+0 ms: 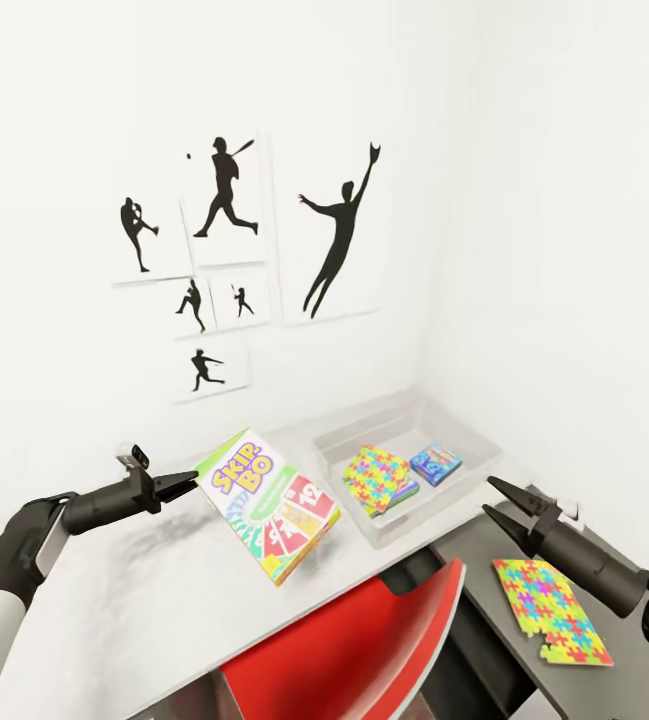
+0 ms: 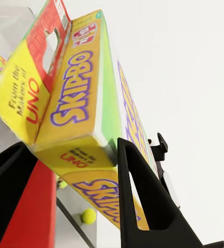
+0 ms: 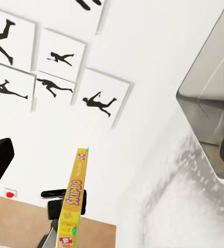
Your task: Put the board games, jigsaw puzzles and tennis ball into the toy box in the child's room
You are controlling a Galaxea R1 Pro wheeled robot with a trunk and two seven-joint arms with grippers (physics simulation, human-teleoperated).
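Room, head view: white walls meeting in a corner, black silhouette pictures [image 1: 229, 255] of ball players on the left wall.
Worktop [image 1: 134, 610]: pale grey, running into the corner; a red chair [image 1: 364, 650] is drawn up at its near edge.
Toy box [image 1: 401, 418]: light grey bin on the worktop by the corner; inside lie a jigsaw puzzle [image 1: 376, 478] and a small blue game box [image 1: 435, 463].
Left claw [image 1: 190, 483]: clenched on a corner of the Skip-Bo box [image 1: 269, 504], which hangs tilted above the worktop, just beside the toy box.
Right claw [image 1: 497, 503]: fingers spread, holding nothing, above a dark lower cabinet [image 1: 484, 570].
Second puzzle [image 1: 551, 611]: flat on that cabinet, near the right claw.
Left wrist view: dark fingers [image 2: 143, 201] pinch the Skip-Bo box; a tennis ball [image 2: 88, 215] shows small beyond it.
Right wrist view: the Skip-Bo box edge-on, the pictures behind, the toy box wall at one side.
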